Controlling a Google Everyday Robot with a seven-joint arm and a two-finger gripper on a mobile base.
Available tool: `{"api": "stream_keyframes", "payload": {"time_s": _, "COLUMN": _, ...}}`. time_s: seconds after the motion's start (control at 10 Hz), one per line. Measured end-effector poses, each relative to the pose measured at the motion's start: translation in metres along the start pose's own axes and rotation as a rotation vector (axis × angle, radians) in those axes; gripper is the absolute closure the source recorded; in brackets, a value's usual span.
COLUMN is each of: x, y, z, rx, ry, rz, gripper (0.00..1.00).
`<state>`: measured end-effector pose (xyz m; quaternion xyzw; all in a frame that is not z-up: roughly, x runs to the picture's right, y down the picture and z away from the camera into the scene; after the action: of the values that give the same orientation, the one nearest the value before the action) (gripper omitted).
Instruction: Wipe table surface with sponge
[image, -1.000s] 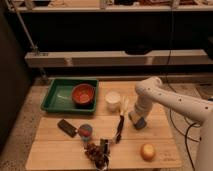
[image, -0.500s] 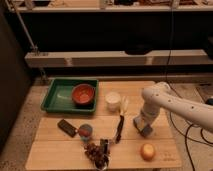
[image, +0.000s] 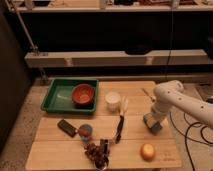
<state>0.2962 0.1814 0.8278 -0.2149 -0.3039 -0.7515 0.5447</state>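
Note:
The table surface (image: 60, 150) is a light tan wooden top of wide planks that fills the lower part of the camera view. My white arm comes in from the right and bends down to the table's right side. My gripper (image: 153, 122) points down there and is shut on the blue-grey sponge (image: 151, 126), which presses on the wood near the right edge. The onion (image: 147, 151) lies just in front of the sponge.
A green tray (image: 55, 97) at the back left holds a red bowl (image: 83, 94). A white cup (image: 113, 101), a dark long-handled utensil (image: 120, 129), a small blue-grey cup (image: 86, 132), a dark flat block (image: 66, 127) and a dark clump (image: 97, 151) sit mid-table. Cables (image: 192, 132) lie on the floor at the right.
My gripper has slid to the right and slightly toward the front with the sponge under it. The other objects have not moved.

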Motion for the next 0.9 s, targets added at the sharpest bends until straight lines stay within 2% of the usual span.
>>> {"api": "stream_keyframes", "payload": {"time_s": 0.3, "x": 0.036, "y": 0.021, "z": -0.005, "rx": -0.026, "ry": 0.009, "rz": 0.052, "gripper": 0.65}}
{"api": "stream_keyframes", "payload": {"time_s": 0.5, "x": 0.056, "y": 0.018, "z": -0.003, "rx": -0.03, "ry": 0.009, "rz": 0.061, "gripper": 0.65}}
{"api": "stream_keyframes", "payload": {"time_s": 0.7, "x": 0.068, "y": 0.002, "z": 0.0, "rx": -0.029, "ry": 0.003, "rz": 0.053, "gripper": 0.65}}
{"api": "stream_keyframes", "payload": {"time_s": 0.9, "x": 0.082, "y": -0.029, "z": 0.005, "rx": -0.02, "ry": 0.001, "rz": 0.012, "gripper": 0.65}}
